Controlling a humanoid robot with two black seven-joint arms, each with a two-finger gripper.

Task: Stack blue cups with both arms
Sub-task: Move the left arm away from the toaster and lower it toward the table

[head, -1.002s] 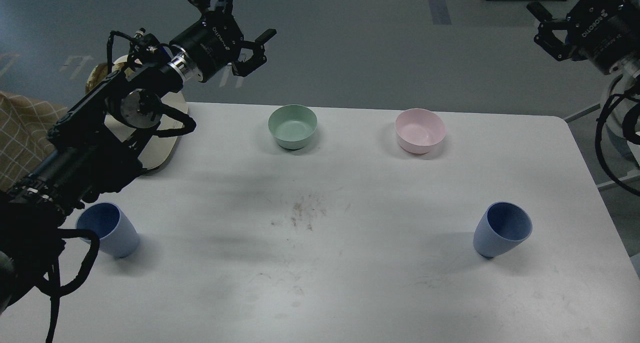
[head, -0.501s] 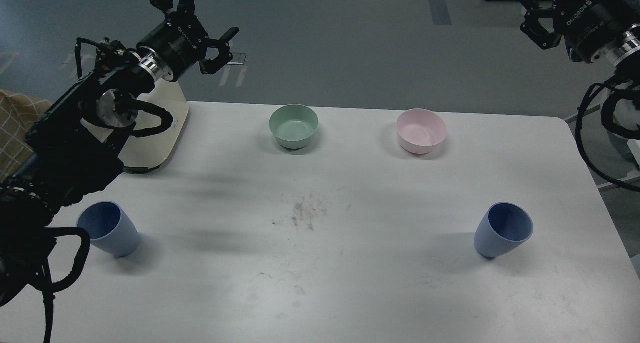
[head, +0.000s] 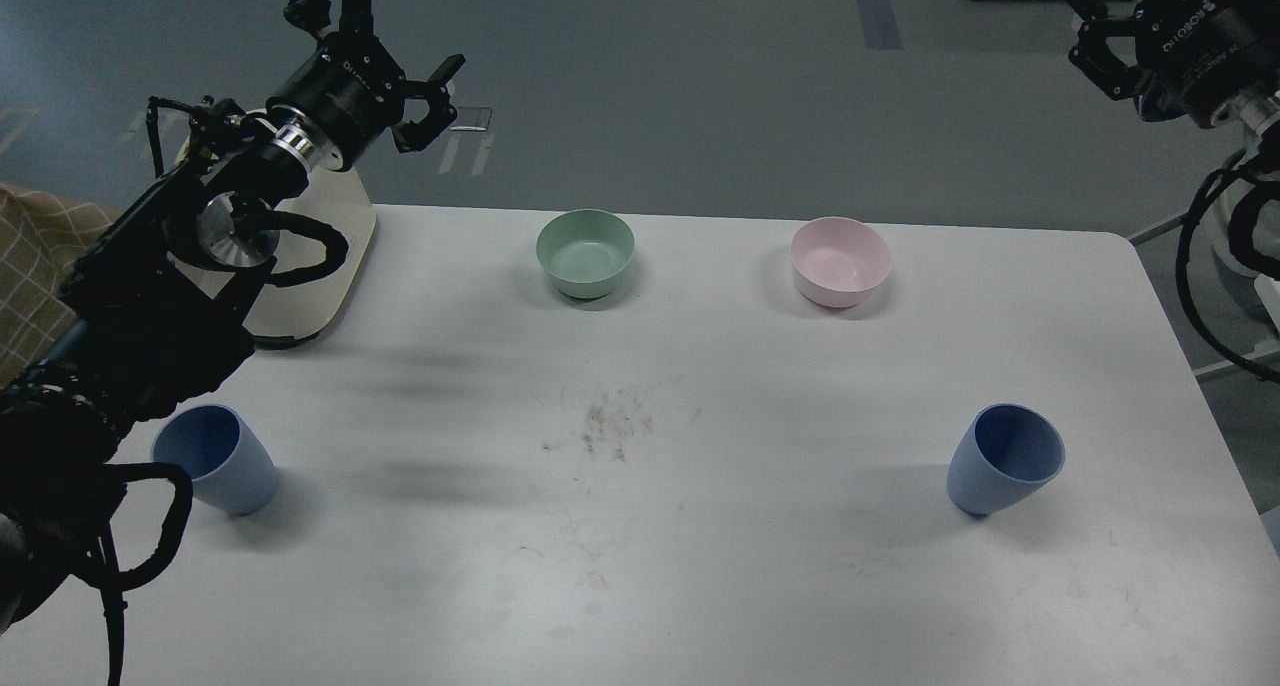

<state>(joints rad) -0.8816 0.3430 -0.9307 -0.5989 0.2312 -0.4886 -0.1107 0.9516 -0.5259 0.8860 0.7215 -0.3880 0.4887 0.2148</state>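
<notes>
The left arm (head: 150,296) rises from the near left corner of the white table (head: 640,566) and reaches out past the table's far left edge, where the left gripper (head: 385,41) hangs in the air with its two fingers spread wide and nothing between them. Below that arm, on the table's far left corner, lies a cream-coloured board (head: 315,266), partly hidden by the arm's joints. The left blue cup (head: 215,458) stands upright near the table's left edge, close to the front, its rim just touched in view by the dark bulk of the arm above it. Toward the far edge of the table sit the pale green bowl (head: 585,253), left of centre, and the pink bowl (head: 840,261), right of centre, well apart from each other. A patch of brown scuffs (head: 610,428) marks the table's middle. The right blue cup (head: 1003,458) stands upright near the table's right edge, level with the left cup and well apart from it. Beyond the table's far right corner, the right gripper (head: 1095,26) is raised high; its fingers cannot be told apart, so whether it is released or clenched I cannot tell.
</notes>
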